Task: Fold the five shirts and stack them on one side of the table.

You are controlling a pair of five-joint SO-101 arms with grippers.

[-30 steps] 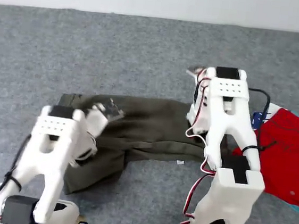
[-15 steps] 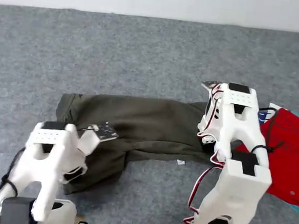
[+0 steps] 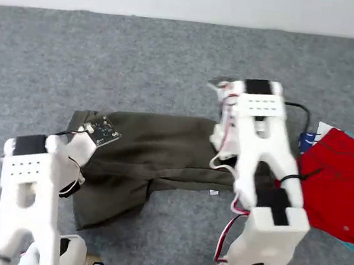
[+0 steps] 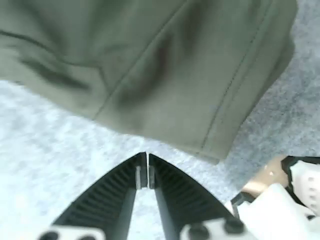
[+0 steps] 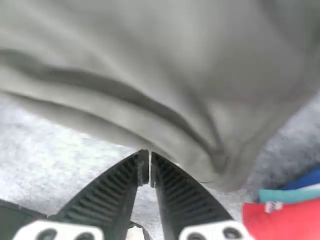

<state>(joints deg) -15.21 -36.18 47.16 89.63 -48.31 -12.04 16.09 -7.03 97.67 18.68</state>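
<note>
An olive green shirt lies crumpled across the middle of the grey table, one part trailing toward the front left. My left arm stands over its front left corner. The left gripper is shut with nothing in it, hovering over bare carpet just off the olive shirt's hem. My right arm is over the shirt's right end. The right gripper is shut, its tips right at a rolled fold of the olive shirt; no cloth shows between the fingers.
A folded red shirt lies at the table's right edge on blue and teal cloth. The red shirt is close to the right gripper. A white arm base sits near the left gripper. Open grey carpet stretches behind.
The left arm has pulled back toward the front left. The right arm dipped right, then swung left and farther over the shirt's right end. The olive shirt lies much as before.
</note>
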